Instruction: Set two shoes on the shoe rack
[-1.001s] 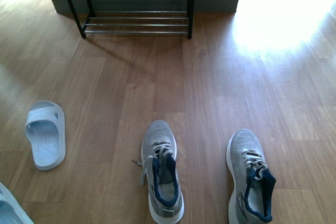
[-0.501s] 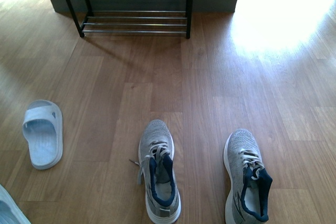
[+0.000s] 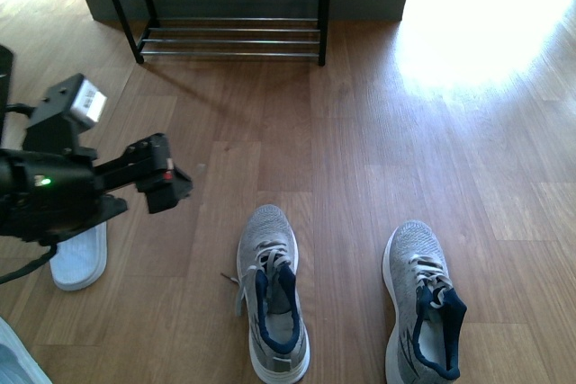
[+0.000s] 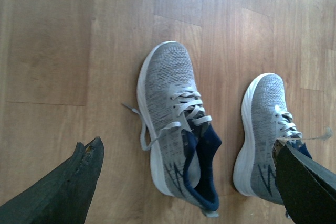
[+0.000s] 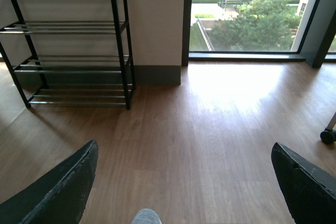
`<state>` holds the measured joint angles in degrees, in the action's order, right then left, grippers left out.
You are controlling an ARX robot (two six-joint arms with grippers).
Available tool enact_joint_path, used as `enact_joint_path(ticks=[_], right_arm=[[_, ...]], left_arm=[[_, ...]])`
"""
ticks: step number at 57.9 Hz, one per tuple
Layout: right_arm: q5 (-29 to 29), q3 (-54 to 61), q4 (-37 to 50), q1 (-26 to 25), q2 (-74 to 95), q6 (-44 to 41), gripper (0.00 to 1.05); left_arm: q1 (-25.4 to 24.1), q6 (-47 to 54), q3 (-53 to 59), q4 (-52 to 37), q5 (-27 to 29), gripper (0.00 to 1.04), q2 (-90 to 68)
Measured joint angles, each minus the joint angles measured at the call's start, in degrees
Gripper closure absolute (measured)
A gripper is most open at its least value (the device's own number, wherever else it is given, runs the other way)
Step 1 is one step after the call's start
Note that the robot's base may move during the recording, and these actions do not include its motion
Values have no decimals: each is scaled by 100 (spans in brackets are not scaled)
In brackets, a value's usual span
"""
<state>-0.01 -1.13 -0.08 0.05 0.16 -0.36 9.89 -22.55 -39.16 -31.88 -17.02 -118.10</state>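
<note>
Two grey knit shoes with white soles lie side by side on the wood floor, toes toward the shoe rack [image 3: 229, 6]: the left shoe [image 3: 268, 294] and the right shoe [image 3: 421, 305]. My left gripper [image 3: 169, 184] hovers open above the floor, left of the left shoe. The left wrist view looks down on both, the left shoe [image 4: 176, 129] and the right shoe [image 4: 265, 135], with my left gripper [image 4: 188, 149] open wide and empty above them. My right gripper [image 5: 185, 149] is open and empty, facing the shoe rack [image 5: 68, 40], with a shoe toe [image 5: 146, 216] at the frame's edge.
A pale blue slipper [image 3: 76, 260] lies partly behind my left arm, and another slipper [image 3: 13, 361] shows at the near left corner. A large window [image 5: 252, 14] stands right of the rack. A caster wheel [image 5: 328, 136] rests on the floor at the far right.
My left arm has swung into the front view from the left and now covers part of the slipper. The shoes have not moved.
</note>
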Motion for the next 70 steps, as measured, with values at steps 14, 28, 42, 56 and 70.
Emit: enact_joint_path(ticks=[14,28,42,56,70], right_arm=[[0,0,0,0,0,0,9],[0,0,0,0,0,2,9],[2,0,0,0,0,2,9],[0,0,0,0,0,2,9],[2,0,0,0,0,2,9]], left_arm=[[122,-887,-1333,684,-275,9,-1381],[455,-1021,-2444,1510,-1045,9,-2693],[859,-726,-3740,2396,-1690,9,-3832],[1027,-195,-4872,3895,-1427,9,-4448],[1119,61,-5294,4503,-1147,9,-4616]])
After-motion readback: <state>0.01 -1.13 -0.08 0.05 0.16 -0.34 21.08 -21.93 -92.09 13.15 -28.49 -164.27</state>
